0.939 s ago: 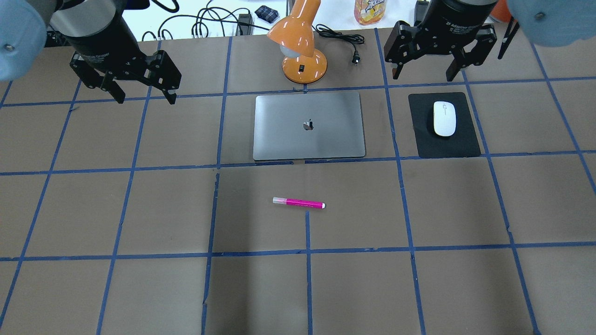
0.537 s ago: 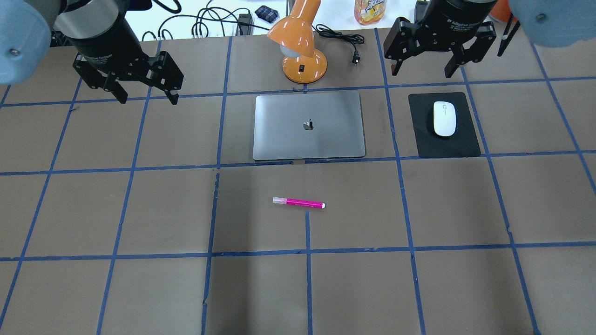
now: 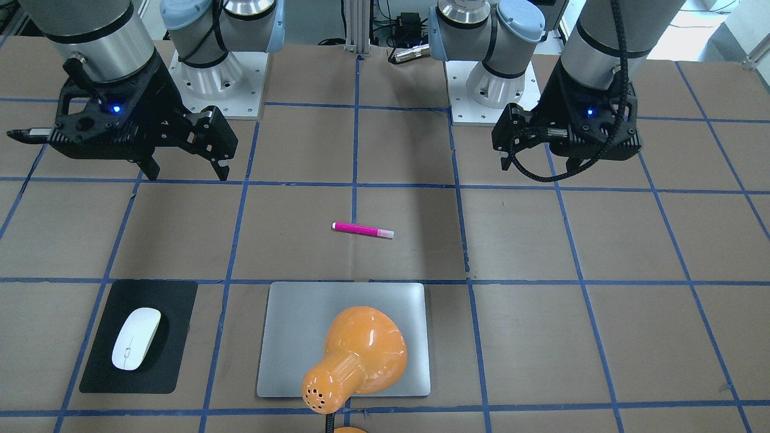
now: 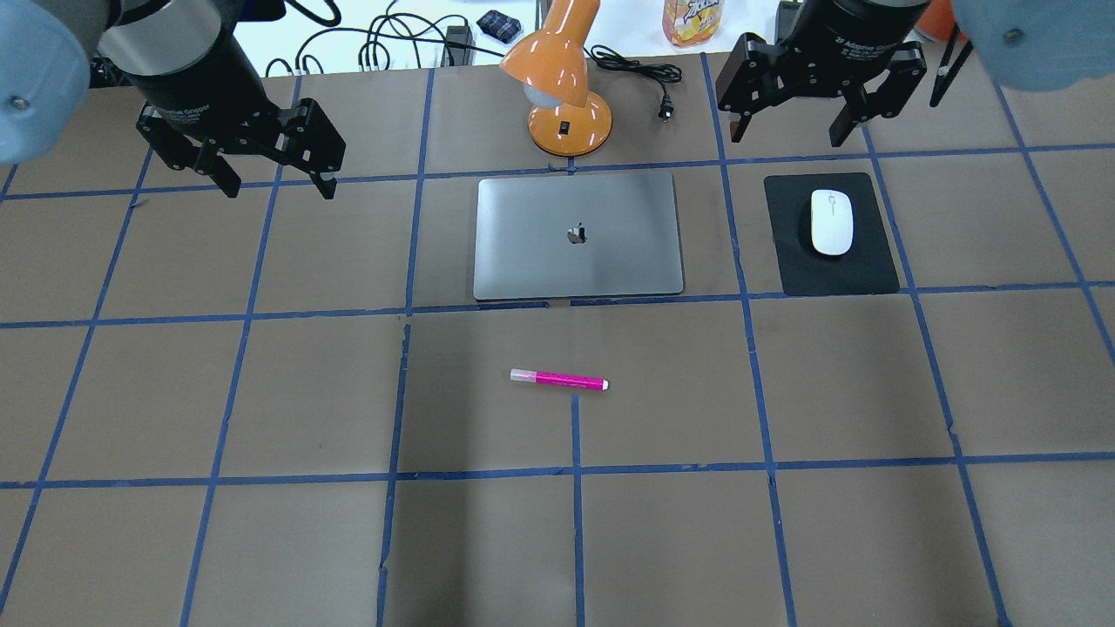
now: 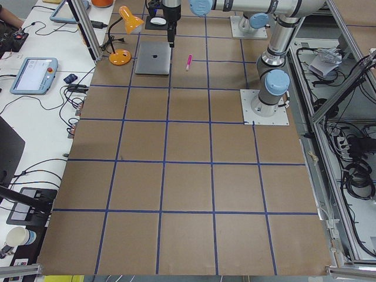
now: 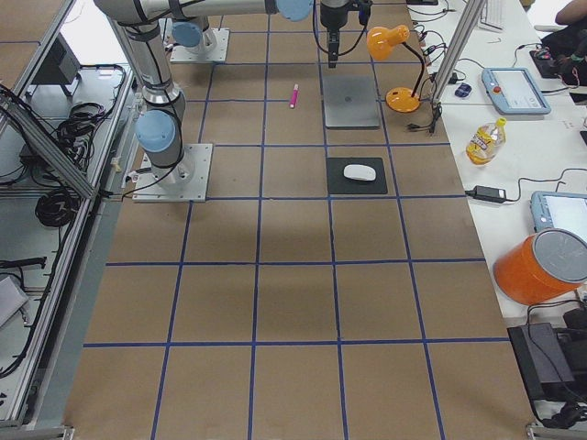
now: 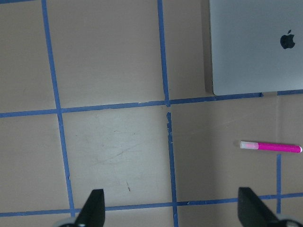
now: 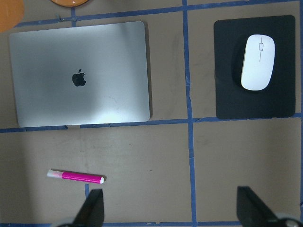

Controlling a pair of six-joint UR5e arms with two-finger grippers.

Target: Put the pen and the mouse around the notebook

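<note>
The pink pen (image 4: 558, 380) lies flat on the table in front of the silver notebook (image 4: 577, 235), about half a tile's width from its near edge. The white mouse (image 4: 832, 222) rests on a black mat (image 4: 862, 261) to the notebook's right. My left gripper (image 4: 280, 187) hovers open and empty, high over the table to the left of the notebook. My right gripper (image 4: 787, 138) hangs open and empty just beyond the mat's far edge. The right wrist view takes in the pen (image 8: 75, 176), mouse (image 8: 258, 61) and notebook (image 8: 80, 73) from above.
An orange desk lamp (image 4: 566, 87) stands just behind the notebook, its shade leaning over the notebook's far edge. Its cord and plug (image 4: 666, 109) lie to the right. Cables and a drink bottle (image 4: 692, 22) sit on the white bench beyond the table.
The left gripper has barely moved. The right gripper has barely moved either. Both stayed open; pen, mouse and notebook have not moved.
</note>
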